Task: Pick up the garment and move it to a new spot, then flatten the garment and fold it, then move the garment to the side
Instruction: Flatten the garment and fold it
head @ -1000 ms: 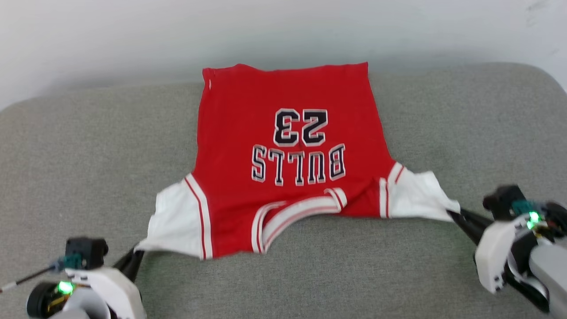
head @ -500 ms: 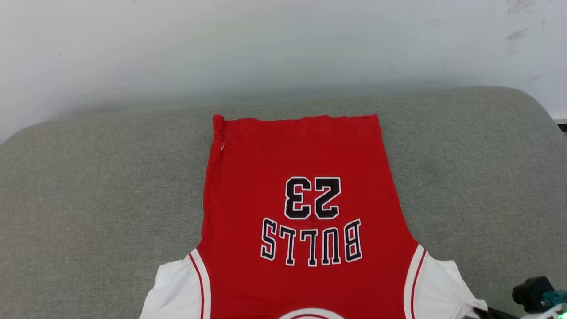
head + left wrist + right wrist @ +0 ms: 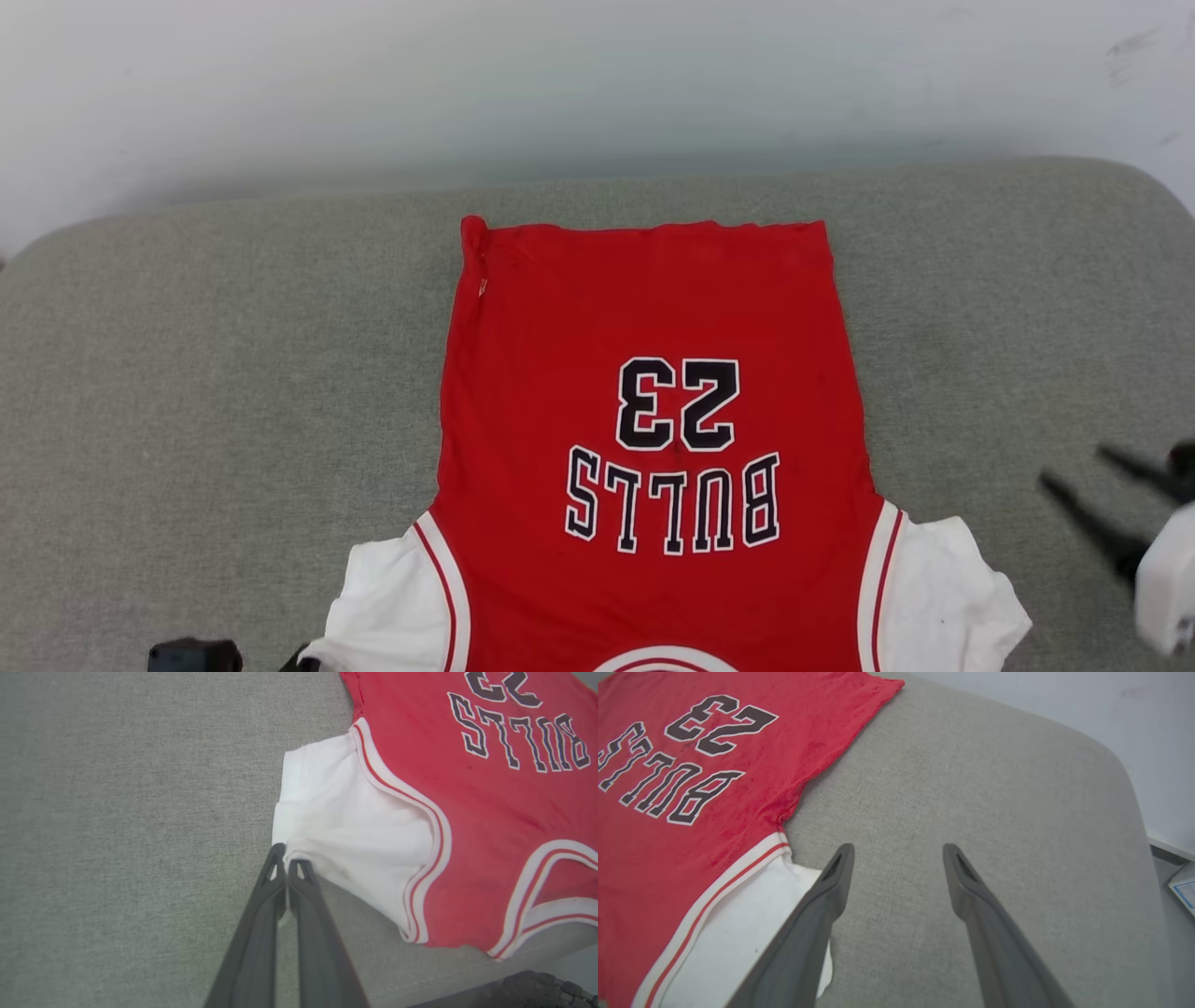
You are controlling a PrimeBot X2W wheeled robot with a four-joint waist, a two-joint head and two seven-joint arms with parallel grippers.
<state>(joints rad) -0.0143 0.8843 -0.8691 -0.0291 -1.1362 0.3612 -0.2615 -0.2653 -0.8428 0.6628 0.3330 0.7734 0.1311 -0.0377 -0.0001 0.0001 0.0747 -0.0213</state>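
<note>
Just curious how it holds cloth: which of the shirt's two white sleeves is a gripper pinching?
The left sleeve, going by the robot's sides: the left gripper is shut on its corner. The right sleeve lies loose, beside the open right gripper.

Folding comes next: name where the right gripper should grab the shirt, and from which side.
Grip the right sleeve at its outer hem, coming from the right of the shirt, low over the cushion. It lies flat, free, beside the open right gripper.
</note>
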